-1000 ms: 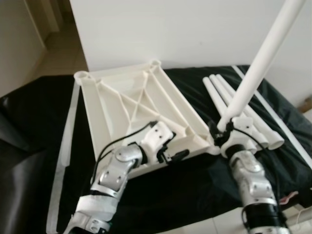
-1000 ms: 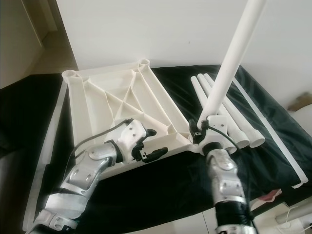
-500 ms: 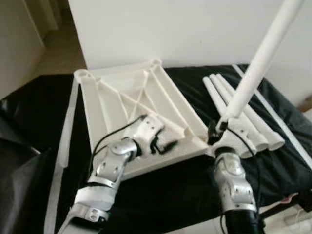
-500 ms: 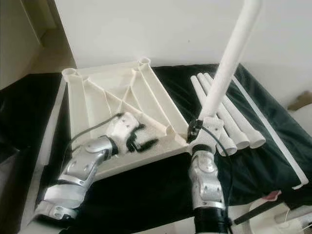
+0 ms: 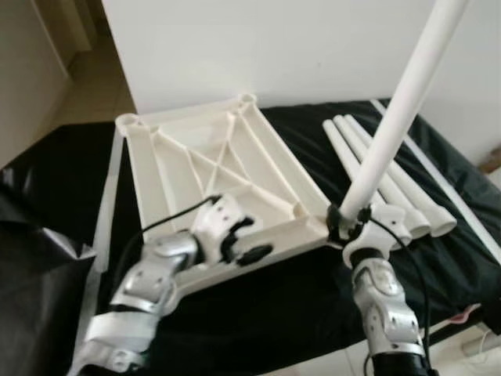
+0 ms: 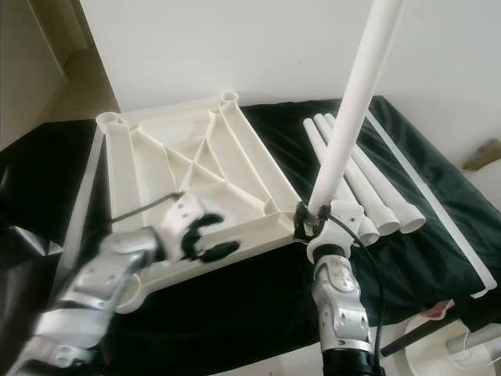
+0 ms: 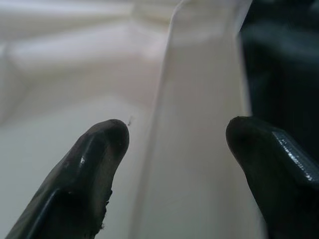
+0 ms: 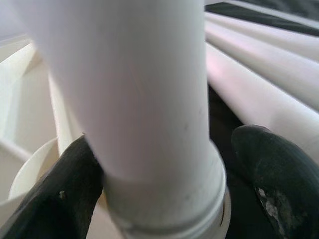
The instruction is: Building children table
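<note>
- A black cloth [image 5: 258, 313] covers the surface, against a white wall.
- The tabletop [image 5: 211, 168] lies upside down on it, ribbed and cream, with corner sockets.
- The right gripper [image 6: 313, 225] is open around a leg [image 6: 352, 110] standing upright at the near right corner socket.
- The leg looks light, stiff and smooth; a grip low down seems best.
- The left gripper [image 5: 246, 243] is open astride the near rim.
- Three spare legs [image 5: 391, 188] lie alongside.

No words, numbers or brand marks can be read anywhere. The white plastic parts and the dark cloth carry no legible print.
</note>
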### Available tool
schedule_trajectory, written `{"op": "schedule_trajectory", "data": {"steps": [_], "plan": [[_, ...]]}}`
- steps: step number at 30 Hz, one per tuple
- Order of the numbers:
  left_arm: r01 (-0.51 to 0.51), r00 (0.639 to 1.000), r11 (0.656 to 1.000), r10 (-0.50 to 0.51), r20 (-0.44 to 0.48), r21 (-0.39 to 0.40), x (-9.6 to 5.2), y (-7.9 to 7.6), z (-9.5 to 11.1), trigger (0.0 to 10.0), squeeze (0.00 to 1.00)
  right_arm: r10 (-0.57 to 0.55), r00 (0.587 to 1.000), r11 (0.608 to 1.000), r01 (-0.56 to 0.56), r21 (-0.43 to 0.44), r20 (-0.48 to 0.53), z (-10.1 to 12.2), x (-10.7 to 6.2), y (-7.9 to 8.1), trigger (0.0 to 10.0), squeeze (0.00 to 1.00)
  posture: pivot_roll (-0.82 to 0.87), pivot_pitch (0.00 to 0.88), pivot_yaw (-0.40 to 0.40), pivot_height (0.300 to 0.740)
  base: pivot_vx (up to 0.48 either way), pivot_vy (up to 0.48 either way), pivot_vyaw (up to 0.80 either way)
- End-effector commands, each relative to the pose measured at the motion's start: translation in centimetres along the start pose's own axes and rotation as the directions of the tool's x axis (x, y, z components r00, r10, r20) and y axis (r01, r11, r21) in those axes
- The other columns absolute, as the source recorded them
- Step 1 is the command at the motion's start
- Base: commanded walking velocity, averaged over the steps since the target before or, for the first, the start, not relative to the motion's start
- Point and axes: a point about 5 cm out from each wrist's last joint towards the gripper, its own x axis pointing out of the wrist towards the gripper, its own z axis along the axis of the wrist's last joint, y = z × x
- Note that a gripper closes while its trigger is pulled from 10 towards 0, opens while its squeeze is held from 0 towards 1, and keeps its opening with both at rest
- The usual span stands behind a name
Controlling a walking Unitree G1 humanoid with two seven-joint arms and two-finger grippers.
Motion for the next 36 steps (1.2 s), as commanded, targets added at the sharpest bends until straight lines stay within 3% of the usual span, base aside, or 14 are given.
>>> {"op": "schedule_trajectory", "data": {"steps": [1, 5, 9, 11, 14, 16, 24, 26, 28, 29, 30, 32, 33, 36], "plan": [[0.021, 0.999, 1.0, -0.022, -0.024, -0.012, -0.2, 0.1, -0.7, 10.0, 0.0, 0.051, 0.998, 0.999, -0.051, 0.016, -0.02, -0.4, -0.3, 0.7, 10.0, 0.0, -0.06, 0.0, 0.006, 0.74, 0.0, 0.0, 0.0], [-0.035, 0.998, 0.999, 0.034, -0.053, -0.024, -1.4, 1.5, -1.1, 10.0, 0.0, 0.1, 0.995, 0.995, -0.1, 0.03, -0.027, -0.8, -0.8, 1.4, 10.0, 0.0, -0.06, 0.0, 0.009, 0.74, 0.0, 0.0, 0.0], [-0.048, 0.997, 0.999, 0.047, -0.062, -0.02, -1.9, 1.9, -1.2, 10.0, 0.0, 0.112, 0.993, 0.993, -0.111, 0.033, -0.03, -0.9, -0.9, 1.5, 10.0, 0.0, -0.06, 0.0, 0.011, 0.74, 0.0, 0.0, 0.0], [-0.05, 0.996, 0.998, 0.048, -0.072, -0.025, -3.5, 2.9, -1.2, 10.0, 0.0, 0.128, 0.991, 0.992, -0.127, 0.024, -0.039, -1.2, -1.2, 1.4, 10.0, 0.0, -0.07, 0.0, 0.018, 0.74, 0.0, 0.0, 0.0], [-0.046, 0.996, 0.999, 0.043, -0.072, -0.03, -4.5, 3.3, -1.1, 10.0, 0.0, 0.131, 0.99, 0.991, -0.13, 0.02, -0.044, -1.4, -1.4, 1.2, 10.0, 0.0, -0.07, 0.0, 0.018, 0.74, 0.0, 0.0, 0.0], [-0.026, 0.998, 0.998, 0.022, -0.059, -0.06, -6.3, 3.8, -0.8, 10.0, 0.0, 0.137, 0.989, 0.99, -0.136, 0.019, -0.053, -1.5, -1.6, 0.6, 10.0, 0.0, -0.06, 0.0, 0.021, 0.74, 0.0, 0.0, 0.0], [0.041, 0.995, 0.989, -0.053, -0.083, -0.14, -9.7, 3.9, -1.4, 10.0, 0.0, 0.189, 0.978, 0.982, -0.19, -0.011, -0.088, -1.9, -2.2, 0.3, 10.0, 0.0, -0.06, 0.0, 0.024, 0.74, 0.0, 0.0, 0.0], [0.041, 0.995, 0.989, -0.053, -0.083, -0.14, -9.7, 3.9, -1.4, 10.0, 0.0, 0.189, 0.978, 0.982, -0.19, -0.011, -0.088, -1.9, -2.2, 0.3, 10.0, 0.0, -0.06, 0.0, 0.024, 0.74, 0.0, 0.0, 0.0], [-0.013, 0.997, 0.989, 0.001, -0.082, -0.149, -10.2, 4.7, -1.6, 10.0, 0.0, 0.189, 0.978, 0.981, -0.191, -0.015, -0.092, -2.1, -2.3, 0.2, 10.0, 0.0, -0.06, 0.0, 0.023, 0.74, 0.0, 0.0, 0.0], [-0.141, 0.988, 0.979, 0.13, -0.08, -0.146, -10.8, 6.3, -1.7, 10.0, 0.0, 0.18, 0.979, 0.983, -0.183, -0.015, -0.095, -2.2, -2.5, 0.1, 10.0, 0.0, -0.06, 0.0, 0.02, 0.74, 0.0, 0.0, 0.0], [-0.141, 0.988, 0.979, 0.13, -0.08, -0.146, -10.8, 6.3, -1.7, 10.0, 0.0, 0.18, 0.979, 0.983, -0.183, -0.015, -0.095, -2.2, -2.5, 0.1, 10.0, 0.0, -0.06, 0.0, 0.02, 0.74, 0.0, 0.0, 0.0], [-0.346, 0.937, 0.93, 0.338, -0.085, -0.126, -11.5, 8.6, -1.8, 10.0, 0.0, 0.174, 0.98, 0.984, -0.176, -0.012, -0.1, -2.3, -2.7, 0.1, 10.0, 0.0, -0.06, 0.002, 0.018, 0.74, 0.0, 0.0, 0.0], [-0.346, 0.937, 0.93, 0.338, -0.085, -0.126, -11.5, 8.6, -1.8, 10.0, 0.0, 0.174, 0.98, 0.984, -0.176, -0.012, -0.1, -2.3, -2.7, 0.1, 10.0, 0.0, -0.06, 0.002, 0.018, 0.74, 0.0, 0.0, 0.0], [-0.467, 0.879, 0.882, 0.453, -0.148, -0.072, -12.2, 9.7, -2.4, 10.0, 0.0, 0.177, 0.979, 0.984, -0.178, -0.008, -0.102, -2.3, -2.7, 0.2, 10.0, 0.0, -0.06, 0.007, 0.016, 0.74, 0.0, 0.0, 0.0]]}}
